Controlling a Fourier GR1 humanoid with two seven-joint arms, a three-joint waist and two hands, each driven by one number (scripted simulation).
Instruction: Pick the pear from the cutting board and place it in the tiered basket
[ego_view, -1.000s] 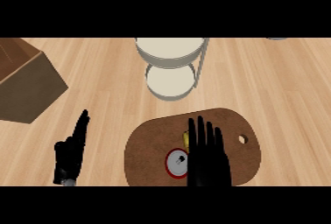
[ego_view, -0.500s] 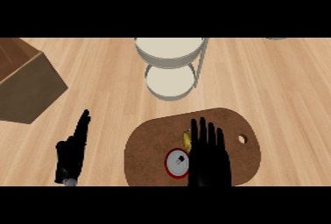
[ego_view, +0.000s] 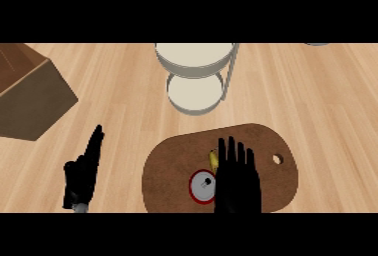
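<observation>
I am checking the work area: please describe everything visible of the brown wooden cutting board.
The brown wooden cutting board is a rounded oval with a hole near its right end. It lies flat on the light wooden counter. The black right hand, fingers straight, covers its middle, partly hiding a yellow pear and a red-rimmed round object.

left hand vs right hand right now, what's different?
The left hand shows edge-on, over bare counter left of the cutting board; the right hand shows flat and broad, over the board. The right hand hides most of the pear; the left lies well apart from it. Both are open, fingers straight.
</observation>
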